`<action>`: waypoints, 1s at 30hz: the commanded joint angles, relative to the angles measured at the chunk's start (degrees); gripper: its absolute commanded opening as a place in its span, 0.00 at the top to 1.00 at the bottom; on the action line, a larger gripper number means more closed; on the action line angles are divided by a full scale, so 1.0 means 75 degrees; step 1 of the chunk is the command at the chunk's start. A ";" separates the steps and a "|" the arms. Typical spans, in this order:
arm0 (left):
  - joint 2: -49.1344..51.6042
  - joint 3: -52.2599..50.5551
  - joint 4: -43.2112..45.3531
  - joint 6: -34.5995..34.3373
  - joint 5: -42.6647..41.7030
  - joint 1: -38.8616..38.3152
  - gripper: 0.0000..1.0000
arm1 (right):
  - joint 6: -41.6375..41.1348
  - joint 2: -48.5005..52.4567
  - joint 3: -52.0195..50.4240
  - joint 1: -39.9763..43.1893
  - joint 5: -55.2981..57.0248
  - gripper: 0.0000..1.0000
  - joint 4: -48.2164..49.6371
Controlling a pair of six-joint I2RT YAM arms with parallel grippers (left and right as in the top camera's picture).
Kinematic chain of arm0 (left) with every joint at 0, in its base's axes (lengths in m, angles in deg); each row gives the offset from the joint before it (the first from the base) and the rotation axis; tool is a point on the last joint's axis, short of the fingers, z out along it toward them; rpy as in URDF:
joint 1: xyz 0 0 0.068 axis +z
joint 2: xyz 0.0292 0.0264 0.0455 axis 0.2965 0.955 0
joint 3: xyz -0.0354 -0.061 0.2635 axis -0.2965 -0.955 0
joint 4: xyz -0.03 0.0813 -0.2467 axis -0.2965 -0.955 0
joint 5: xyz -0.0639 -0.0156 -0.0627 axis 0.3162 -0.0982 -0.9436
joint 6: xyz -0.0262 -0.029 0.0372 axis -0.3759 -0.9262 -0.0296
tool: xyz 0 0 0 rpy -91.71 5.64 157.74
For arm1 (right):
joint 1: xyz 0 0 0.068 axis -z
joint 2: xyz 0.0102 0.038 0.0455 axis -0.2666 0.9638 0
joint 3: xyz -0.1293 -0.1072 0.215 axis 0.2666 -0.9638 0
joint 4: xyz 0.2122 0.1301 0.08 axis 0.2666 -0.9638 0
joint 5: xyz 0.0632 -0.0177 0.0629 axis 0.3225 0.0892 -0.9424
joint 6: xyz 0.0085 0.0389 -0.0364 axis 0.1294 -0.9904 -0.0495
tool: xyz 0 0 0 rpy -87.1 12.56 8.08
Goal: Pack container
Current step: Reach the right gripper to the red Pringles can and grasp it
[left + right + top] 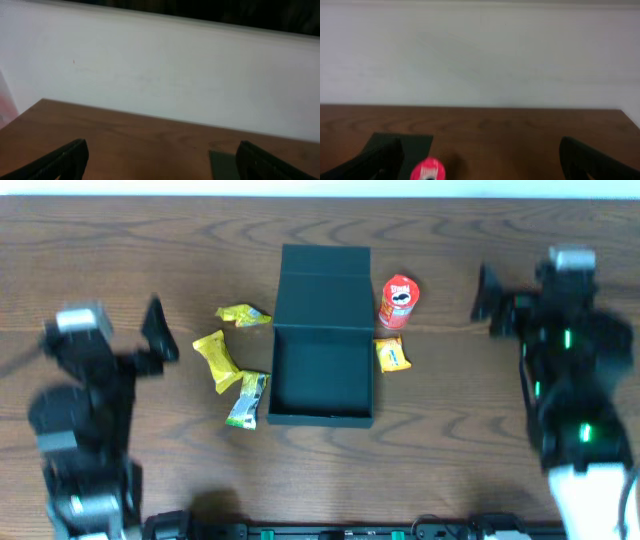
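On the left of the brown wooden tabletop (120,240), the black left arm (85,395) holds the left jaws wide apart, gripping nothing; its dark fingers (62,160) stand well separated. Next lie a crinkled yellow foil packet (243,315), a larger yellow packet (217,360) and a green-and-silver packet (247,398), the last just beside the container's left wall. The dark teal-green rigid rectangular container (322,418) sits at the centre, open, its flap lid (325,285) laid back toward the far edge. Just beside its right wall lies a small orange packet (393,354), and a red cylindrical chip can (398,302) is beside the lid. On the right, the black right arm (565,370) has the right jaws spread apart, gripping nothing.
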 commanded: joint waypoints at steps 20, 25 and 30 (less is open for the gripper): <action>0.7032 0.4089 -0.3497 0.0291 -0.0338 -0.1848 0.05 | -0.0603 0.4998 0.4523 -0.0032 -0.2247 0.01 -0.6172; 0.7495 0.4089 -0.4080 0.0204 -0.0396 -0.2052 0.05 | -0.0597 0.5080 0.4520 -0.0029 -0.2605 0.01 -0.6400; 0.7702 0.4089 -0.4368 -0.0434 -0.0778 -0.2069 0.05 | -0.1180 0.5129 0.4503 -0.0073 -0.2652 0.01 -0.6105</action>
